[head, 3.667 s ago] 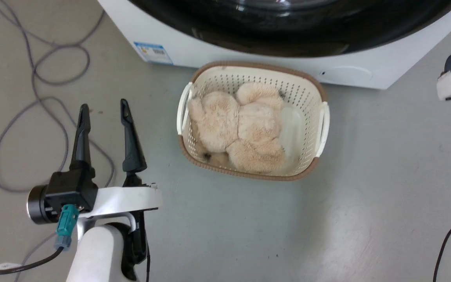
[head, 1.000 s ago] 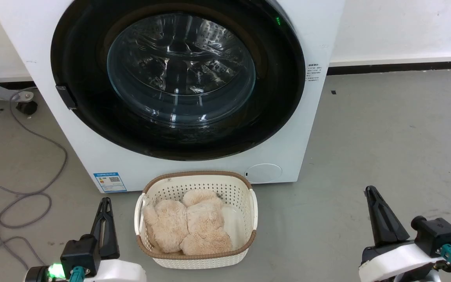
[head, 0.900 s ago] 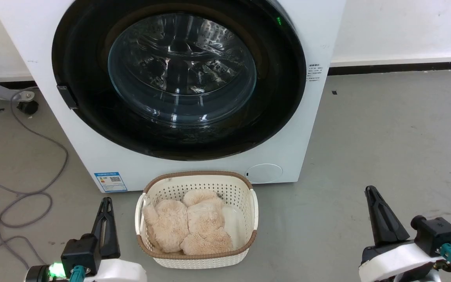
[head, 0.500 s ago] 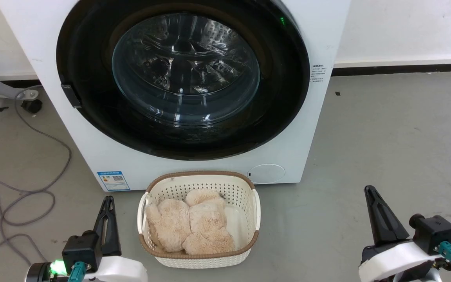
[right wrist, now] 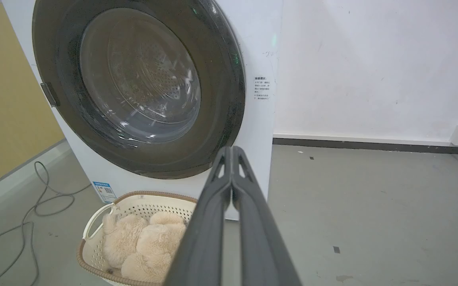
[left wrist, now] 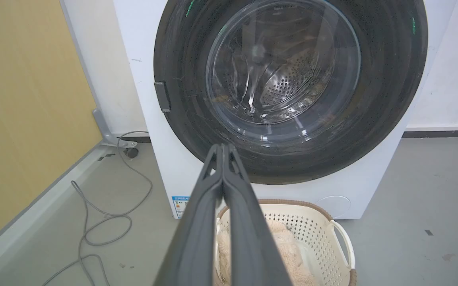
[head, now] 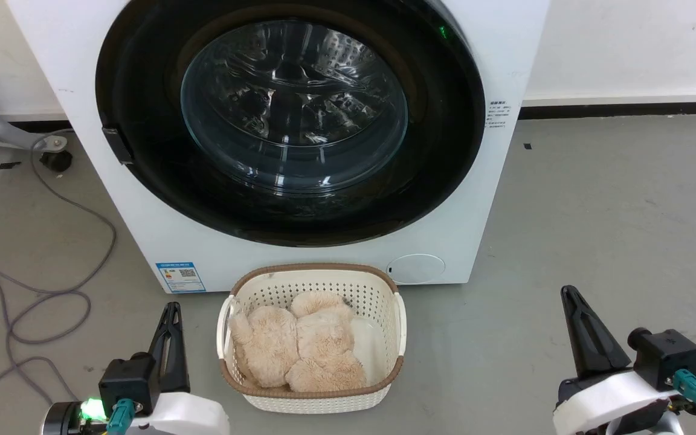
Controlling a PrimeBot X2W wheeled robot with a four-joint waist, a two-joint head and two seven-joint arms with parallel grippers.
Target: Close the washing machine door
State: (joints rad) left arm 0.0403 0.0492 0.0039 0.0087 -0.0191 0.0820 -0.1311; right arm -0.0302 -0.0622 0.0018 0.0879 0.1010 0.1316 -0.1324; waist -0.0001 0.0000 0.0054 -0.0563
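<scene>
Washing machine door [head: 290, 121] sits flush in washer [head: 142, 235] front, looks latched. Left gripper [head: 171, 311], right gripper [head: 567, 296] both pinched tight, empty, low either side of basket [head: 401, 320]. Closing step seems done; next: confirm latch.

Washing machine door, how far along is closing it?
Done: the washing machine door sits flush against the washer front. In hand: nothing; the left hand and right hand are shut, empty, low beside the basket. Left: nothing visible, though I cannot see whether the latch caught.

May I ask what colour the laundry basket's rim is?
The rim is brown; clearest in the head view.
</scene>
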